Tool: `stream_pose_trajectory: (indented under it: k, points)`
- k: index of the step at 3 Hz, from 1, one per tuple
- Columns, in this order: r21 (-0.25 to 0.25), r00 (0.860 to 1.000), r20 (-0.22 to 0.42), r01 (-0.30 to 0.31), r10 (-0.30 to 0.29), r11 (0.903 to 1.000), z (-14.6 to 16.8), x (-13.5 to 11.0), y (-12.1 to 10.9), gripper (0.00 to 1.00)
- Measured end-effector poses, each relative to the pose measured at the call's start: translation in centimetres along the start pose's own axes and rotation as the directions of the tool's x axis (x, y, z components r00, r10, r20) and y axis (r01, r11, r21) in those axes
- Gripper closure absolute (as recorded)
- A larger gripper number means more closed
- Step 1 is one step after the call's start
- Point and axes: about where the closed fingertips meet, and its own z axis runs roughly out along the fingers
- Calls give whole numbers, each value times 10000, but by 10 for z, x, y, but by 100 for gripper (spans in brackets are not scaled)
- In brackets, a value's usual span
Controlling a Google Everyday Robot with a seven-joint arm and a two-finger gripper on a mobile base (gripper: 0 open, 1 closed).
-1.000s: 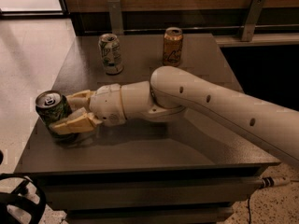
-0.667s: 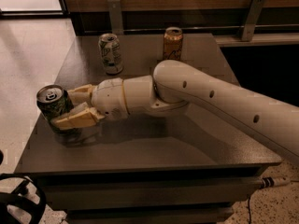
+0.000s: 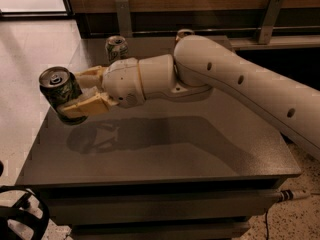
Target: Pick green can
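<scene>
Claw is clenched on the green can, side-on grasp. One tan finger runs along the near side of the can body, the other sits on the far side. Both are on the lower half, well below the silver top.

Can position: off the left edge region of the worktop, not touching it. The claw's shadow lies on the surface below and to the right, so I read it as held clear in the air.

Key relation: the can sits at the far left tip of the claw, and the arm reaches in from the right across the worktop. The can's long axis is tilted, not upright: the top with the pull tab leans up and left toward the camera, the bottom points down and right. Fingers cross that axis roughly square.

Other cans: the pale one stands at the back of the worktop, well apart from the claw. The orange one is mostly hidden behind the arm.

Judgement: the pick looks essentially done. Main risk is the can slipping given the tilt.
</scene>
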Motion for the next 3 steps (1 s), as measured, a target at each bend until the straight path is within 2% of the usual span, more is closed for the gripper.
stream_pose_trajectory:
  k: [2, 3]
  points:
    - [237, 9968, -319, 737, -730, 9970, -16, -40, -5, 100]
    - [237, 9967, -320, 750, -742, 9969, -16, -41, -4, 100]
